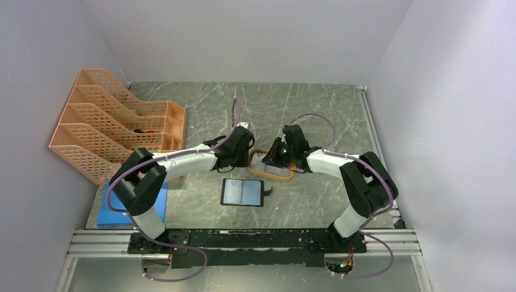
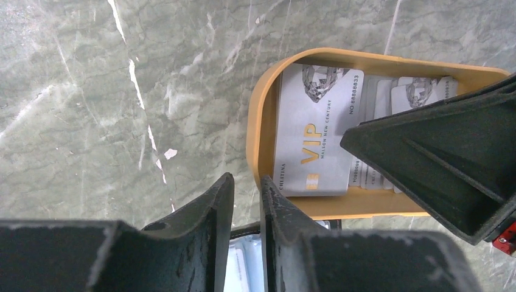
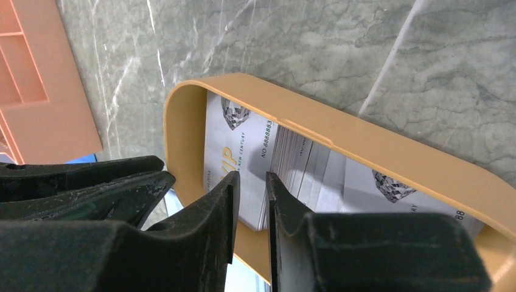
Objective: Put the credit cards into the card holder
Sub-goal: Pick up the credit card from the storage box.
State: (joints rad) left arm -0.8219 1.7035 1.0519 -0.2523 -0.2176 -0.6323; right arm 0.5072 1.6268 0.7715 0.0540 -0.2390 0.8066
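Top external: card holder [image 1: 243, 192] lies open; left wrist: credit cards [image 2: 316, 140] read VIP.

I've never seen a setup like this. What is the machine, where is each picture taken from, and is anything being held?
It is two robot arms bolted at the near edge of a grey marbled table. The wide picture looks down from above and behind them. The other two come from cameras on the wrists. On the table are an orange tray holding pale cards, an open black card holder, a peach file rack and a blue pad. The left end effector is beside the tray and the right end effector is over it. Both have their jaws nearly together, with nothing visibly gripped.
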